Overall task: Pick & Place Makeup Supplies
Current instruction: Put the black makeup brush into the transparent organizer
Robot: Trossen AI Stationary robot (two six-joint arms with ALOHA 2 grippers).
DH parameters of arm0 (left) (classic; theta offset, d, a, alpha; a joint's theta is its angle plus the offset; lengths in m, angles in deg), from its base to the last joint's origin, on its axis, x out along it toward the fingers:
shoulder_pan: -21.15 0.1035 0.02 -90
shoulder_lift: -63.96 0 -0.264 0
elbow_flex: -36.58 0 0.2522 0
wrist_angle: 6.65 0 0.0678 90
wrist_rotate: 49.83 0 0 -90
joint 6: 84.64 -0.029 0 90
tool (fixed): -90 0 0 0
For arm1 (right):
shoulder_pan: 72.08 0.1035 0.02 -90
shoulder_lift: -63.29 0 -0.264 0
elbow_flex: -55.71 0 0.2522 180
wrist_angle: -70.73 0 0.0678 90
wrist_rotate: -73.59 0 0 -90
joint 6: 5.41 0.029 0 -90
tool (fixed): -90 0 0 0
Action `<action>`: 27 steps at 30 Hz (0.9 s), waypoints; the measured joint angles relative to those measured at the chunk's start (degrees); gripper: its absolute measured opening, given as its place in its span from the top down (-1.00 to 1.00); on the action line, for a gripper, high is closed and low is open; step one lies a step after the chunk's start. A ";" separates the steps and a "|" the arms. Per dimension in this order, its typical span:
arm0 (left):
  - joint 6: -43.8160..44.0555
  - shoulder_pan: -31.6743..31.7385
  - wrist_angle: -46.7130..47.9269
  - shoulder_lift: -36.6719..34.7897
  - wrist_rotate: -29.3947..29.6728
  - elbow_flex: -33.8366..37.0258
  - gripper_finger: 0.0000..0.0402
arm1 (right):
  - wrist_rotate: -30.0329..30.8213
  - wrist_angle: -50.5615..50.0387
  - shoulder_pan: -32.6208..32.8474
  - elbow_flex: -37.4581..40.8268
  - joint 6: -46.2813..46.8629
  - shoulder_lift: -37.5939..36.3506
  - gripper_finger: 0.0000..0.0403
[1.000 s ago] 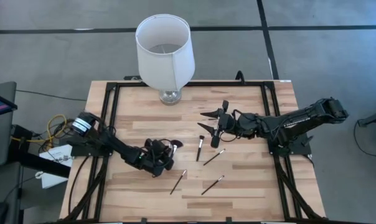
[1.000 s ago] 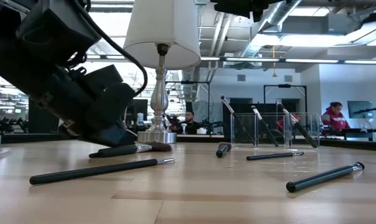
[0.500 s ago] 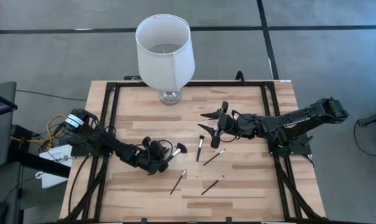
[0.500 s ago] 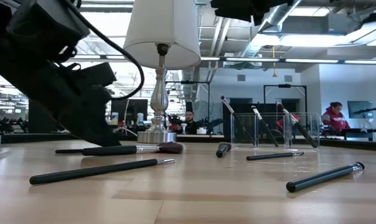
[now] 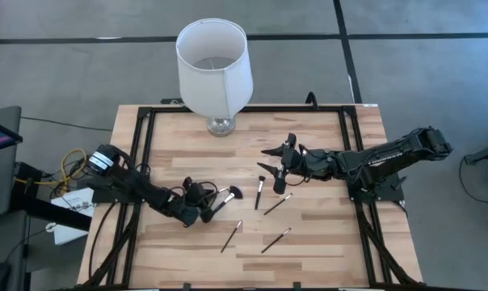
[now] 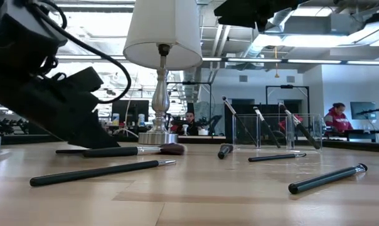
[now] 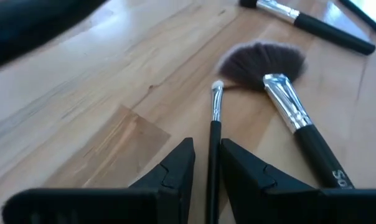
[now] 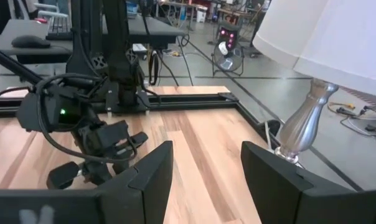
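The left gripper sits low on the table, its fingers part open around a thin brush lying just beside the fan brush; the right gripper hovers with fingers spread, holding nothing. Other brushes lie scattered between the arms.

Black jointed arms, exposed black cables.

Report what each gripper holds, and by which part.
Left gripper holds nothing yet, its part-open fingers astride a thin brush's handle. Right gripper is open, holding nothing.
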 joint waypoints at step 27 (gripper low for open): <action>-6.29 -1.03 -9.45 -3.81 5.79 0.58 0.94 | -17.87 31.55 -1.61 0.15 5.80 24.67 0.10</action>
